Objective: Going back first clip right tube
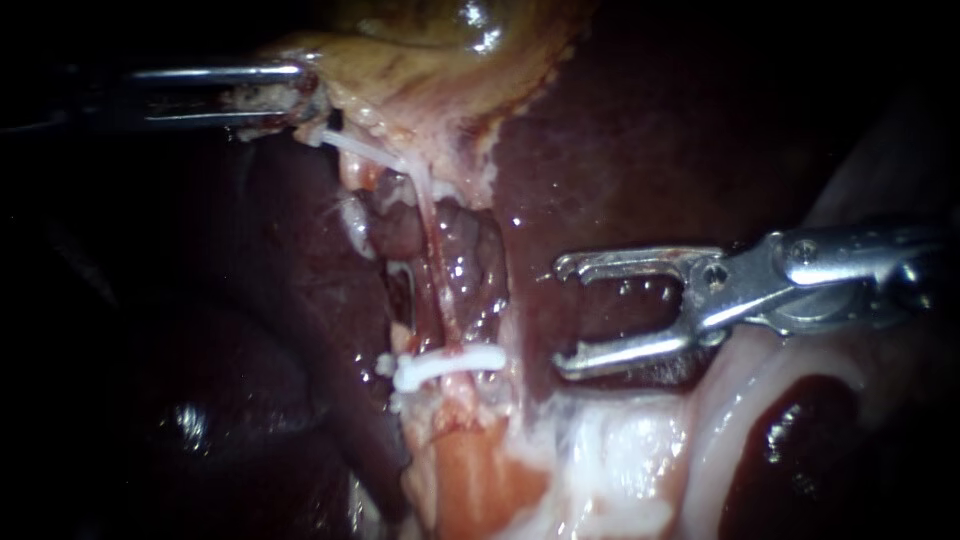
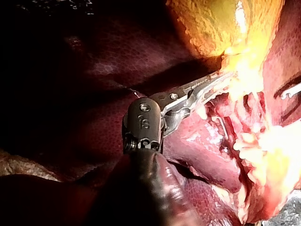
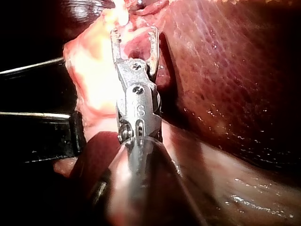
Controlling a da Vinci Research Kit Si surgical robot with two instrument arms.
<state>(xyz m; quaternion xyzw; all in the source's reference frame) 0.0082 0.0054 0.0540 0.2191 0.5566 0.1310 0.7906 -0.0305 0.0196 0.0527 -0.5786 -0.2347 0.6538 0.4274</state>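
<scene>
Zero rush on this one, aiming for a straight pull-back

Working over the liver (image 1: pixel 640 140), pinching the gallbladder (image 1: pixel 420 50) edge taut in the left instrument (image 1: pixel 305 98), jaws closed on it. Hovering the right instrument (image 1: pixel 560 316) with jaws gaping wide and gripping nothing. Planning on keeping that tension, steering clear of the tube (image 1: pixel 430 225) near the tips, not snagging the white clip (image 1: pixel 450 367) sitting across it.

**White clip closed across the tube**

The white clip (image 1: pixel 450 365) lies crosswise, clamped around a thin, pale-pink tube (image 1: pixel 432 240). It sits just ahead of the right instrument (image 1: pixel 560 316), level with its lower jaw but clear of the gaping, empty jaws.
</scene>
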